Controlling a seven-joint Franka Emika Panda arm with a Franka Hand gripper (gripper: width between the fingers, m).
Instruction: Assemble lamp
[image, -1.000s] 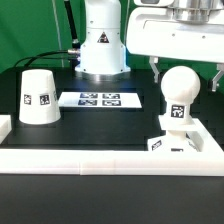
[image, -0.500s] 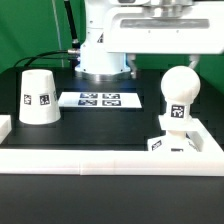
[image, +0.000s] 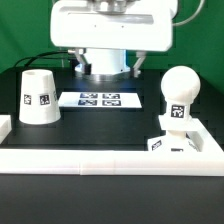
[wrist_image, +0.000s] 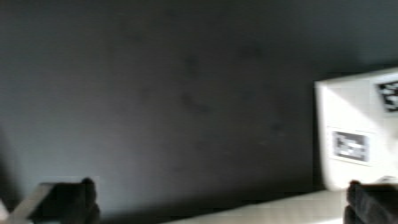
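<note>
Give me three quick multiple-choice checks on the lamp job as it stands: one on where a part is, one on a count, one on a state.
1. Where does the shade stand?
A. On the exterior view's left, on the black table
B. On top of the bulb
C. On the marker board

2. How many tags show on the marker board?
A. One
B. Four
C. Nine

3. What is the state of the gripper?
A. Shut on the bulb
B. Shut on the shade
C. Open, holding nothing

Answers:
1. A: the shade sits alone, wide end down, apart from the other parts.
2. B: four dark squares show in two rows of two.
3. C: in the wrist view the fingertips stand far apart over bare table, while the bulb sits on the base.
</note>
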